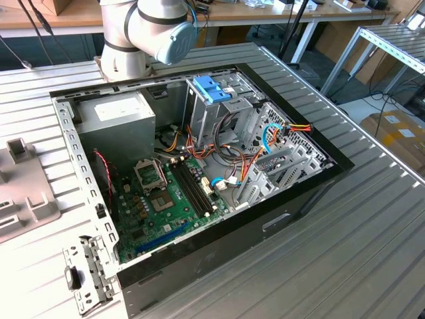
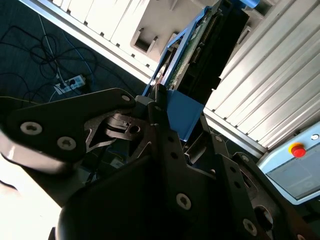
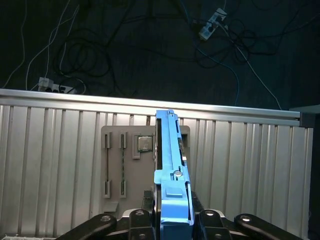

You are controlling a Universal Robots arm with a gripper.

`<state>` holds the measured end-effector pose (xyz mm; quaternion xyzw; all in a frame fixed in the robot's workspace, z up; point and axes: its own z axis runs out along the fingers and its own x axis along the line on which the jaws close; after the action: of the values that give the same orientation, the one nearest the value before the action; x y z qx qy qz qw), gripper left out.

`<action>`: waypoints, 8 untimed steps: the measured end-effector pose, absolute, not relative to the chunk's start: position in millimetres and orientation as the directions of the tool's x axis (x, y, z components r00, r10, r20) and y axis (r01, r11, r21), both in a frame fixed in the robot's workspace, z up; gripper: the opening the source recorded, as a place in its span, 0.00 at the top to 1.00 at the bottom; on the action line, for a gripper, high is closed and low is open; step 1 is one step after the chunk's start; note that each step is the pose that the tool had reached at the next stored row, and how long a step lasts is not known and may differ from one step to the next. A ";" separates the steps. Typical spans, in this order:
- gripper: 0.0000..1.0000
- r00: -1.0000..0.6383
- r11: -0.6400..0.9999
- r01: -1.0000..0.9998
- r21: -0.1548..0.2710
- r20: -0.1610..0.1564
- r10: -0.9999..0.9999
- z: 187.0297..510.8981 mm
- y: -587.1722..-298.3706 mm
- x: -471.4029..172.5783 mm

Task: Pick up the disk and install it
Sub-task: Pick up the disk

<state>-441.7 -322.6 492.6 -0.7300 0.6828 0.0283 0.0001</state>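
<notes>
Currently the gripper [image 3: 172, 222] has its jaws clamped on the blue tab end of the disk [image 3: 169, 150], held edge-on, with a grey fixture plate [image 3: 120, 160] on the ribbed metal table [image 3: 50, 165] beyond it.

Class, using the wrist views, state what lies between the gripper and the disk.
Nothing lies between them. In the first wrist view the gripper is shut directly on the disk, which it holds edge-on above the table.

The computer case [image 1: 199, 259] is laid on the table [image 1: 372, 252], the arm [image 1: 143, 30] is stood behind it, and the disk [image 3: 171, 165] is held in the gripper [image 3: 174, 222].
</notes>
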 end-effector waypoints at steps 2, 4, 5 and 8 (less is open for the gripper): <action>0.63 0.066 -0.068 -0.997 0.038 -0.041 -0.997 492.6 -322.6 -441.7; 0.63 0.066 -0.067 -0.997 0.038 -0.041 -0.997 492.7 -322.6 -441.3; 0.63 0.065 -0.067 -0.997 0.039 -0.041 -0.997 492.7 -323.3 -439.0; 0.63 0.064 -0.066 -0.997 0.041 -0.042 -0.997 492.7 -325.1 -433.5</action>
<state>-433.5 -325.1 492.7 -0.7295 0.6834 0.0290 -0.0006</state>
